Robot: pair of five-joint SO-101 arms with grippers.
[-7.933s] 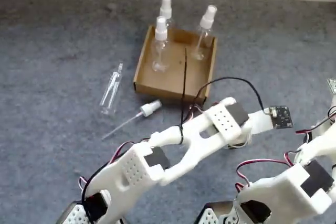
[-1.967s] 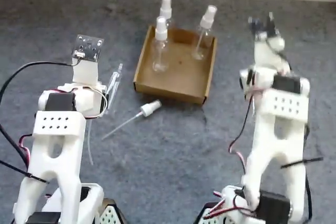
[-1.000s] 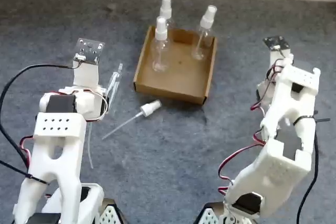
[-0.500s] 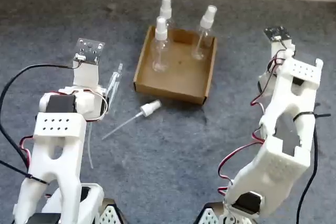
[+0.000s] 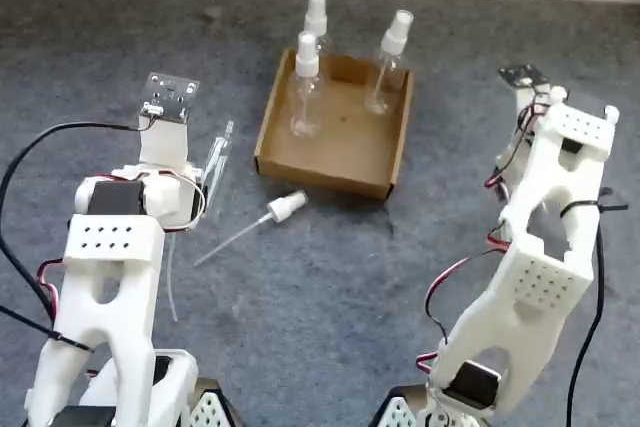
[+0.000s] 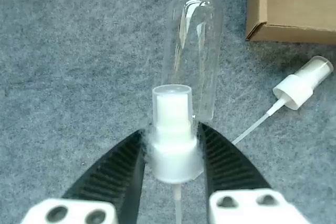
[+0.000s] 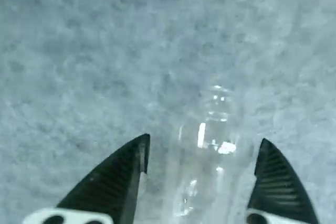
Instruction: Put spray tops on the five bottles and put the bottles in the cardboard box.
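The left gripper (image 6: 170,132) is clamped on a white plastic spray top (image 6: 172,114), close to a clear uncapped plastic bottle (image 6: 191,61) lying on the grey carpet (image 6: 63,51) beside the brown cardboard box (image 6: 294,3). A loose white spray top with a thin tube (image 6: 302,83) lies nearby. Three capped clear bottles (image 5: 305,87) stand upright at the box, at least two inside it. The right gripper (image 7: 203,141) has its jaws spread wide either side of another clear uncapped bottle (image 7: 210,182).

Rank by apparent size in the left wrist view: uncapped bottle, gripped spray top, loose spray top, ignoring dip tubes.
1. uncapped bottle
2. gripped spray top, though nearest the camera
3. loose spray top; the two tops may truly match
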